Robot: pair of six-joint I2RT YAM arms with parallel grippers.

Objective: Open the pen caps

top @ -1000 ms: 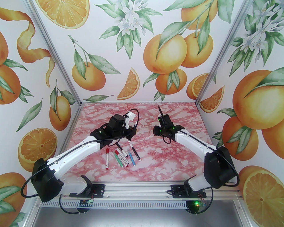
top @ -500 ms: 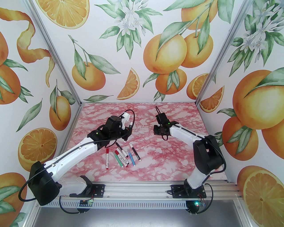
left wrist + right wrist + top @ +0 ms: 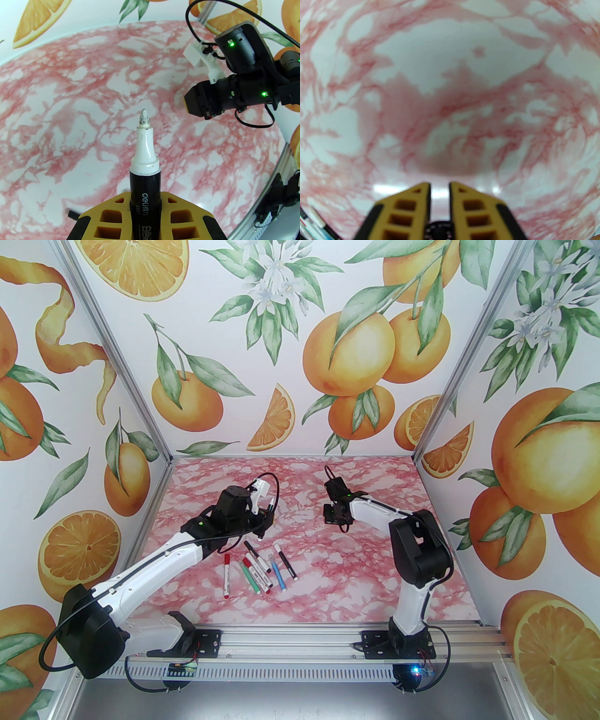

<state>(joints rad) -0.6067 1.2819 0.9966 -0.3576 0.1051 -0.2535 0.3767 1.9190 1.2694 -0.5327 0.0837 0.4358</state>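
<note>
The left gripper [image 3: 145, 199] is clamped round a black pen [image 3: 144, 178] whose bare white nib [image 3: 144, 119] points straight out ahead, uncapped. The right gripper [image 3: 439, 187], well apart to its right, is closed on what looks like the black cap [image 3: 439, 230]. The other pens [image 3: 255, 575] lie fanned on the table [image 3: 356, 577] just nearside of the left gripper, long axes roughly near-to-far, so the left arm is nearer.

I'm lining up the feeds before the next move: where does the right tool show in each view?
Top external: right tool just right of centre, over the far half of the tabletop.
Left wrist: right tool at upper right, beyond the uncapped pen.
Right wrist: right tool at bottom centre, yellow fingers pointing up.
Shared landmark: the pink marbled tabletop.
</note>
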